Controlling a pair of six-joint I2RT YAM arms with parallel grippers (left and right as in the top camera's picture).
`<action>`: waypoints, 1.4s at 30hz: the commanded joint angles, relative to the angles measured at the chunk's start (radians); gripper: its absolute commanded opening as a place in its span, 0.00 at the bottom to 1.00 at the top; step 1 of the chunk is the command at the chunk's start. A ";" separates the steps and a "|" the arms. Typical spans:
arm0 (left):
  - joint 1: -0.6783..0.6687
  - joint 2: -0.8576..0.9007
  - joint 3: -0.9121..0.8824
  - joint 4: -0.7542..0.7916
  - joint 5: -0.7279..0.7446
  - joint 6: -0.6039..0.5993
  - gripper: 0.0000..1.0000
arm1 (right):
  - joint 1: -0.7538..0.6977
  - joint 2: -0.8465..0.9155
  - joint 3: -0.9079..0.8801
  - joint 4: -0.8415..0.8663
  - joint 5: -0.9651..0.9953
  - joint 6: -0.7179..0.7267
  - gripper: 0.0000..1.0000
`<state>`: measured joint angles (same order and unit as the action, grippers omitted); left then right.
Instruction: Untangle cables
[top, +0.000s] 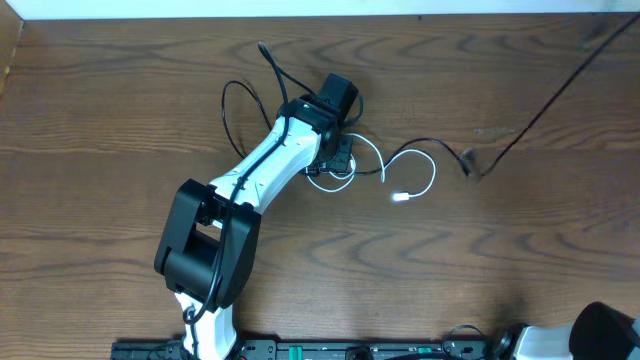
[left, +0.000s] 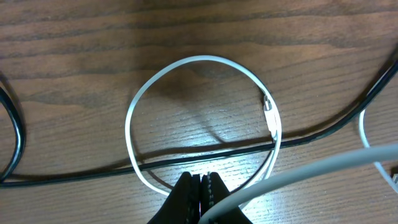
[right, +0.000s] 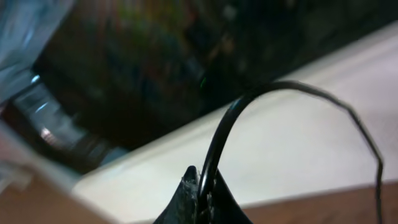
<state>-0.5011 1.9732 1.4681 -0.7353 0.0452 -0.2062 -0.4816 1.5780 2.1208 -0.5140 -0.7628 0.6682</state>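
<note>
My left gripper (left: 200, 191) pinches the white cable (left: 186, 60), bottom middle. Next I should lift it off the black cable (left: 311, 134).

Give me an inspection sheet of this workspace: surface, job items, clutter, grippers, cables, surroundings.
Surface: brown wood-grain table.
Job's things: thin white cord forms a ring; thin black cord crosses it.
Clutter: nothing seen.
Grippers: left gripper shut on the white cord; right gripper shut on the black cord.
Cables: white plug end lies free; black cord runs off upper right in the overhead view.
Surroundings: white strip along the table's far edge.
</note>
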 joint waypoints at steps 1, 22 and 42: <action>0.003 -0.013 0.008 -0.005 -0.020 -0.002 0.07 | -0.080 0.045 0.097 -0.003 0.084 -0.019 0.01; 0.003 -0.013 0.008 0.012 -0.020 -0.002 0.07 | -0.177 0.509 0.106 0.028 0.556 -0.132 0.01; 0.002 -0.013 0.008 0.053 -0.020 -0.021 0.07 | -0.119 0.774 0.106 -0.179 0.632 -0.276 0.99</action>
<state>-0.5011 1.9732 1.4681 -0.6807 0.0452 -0.2138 -0.6304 2.3978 2.2150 -0.6865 -0.1497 0.4530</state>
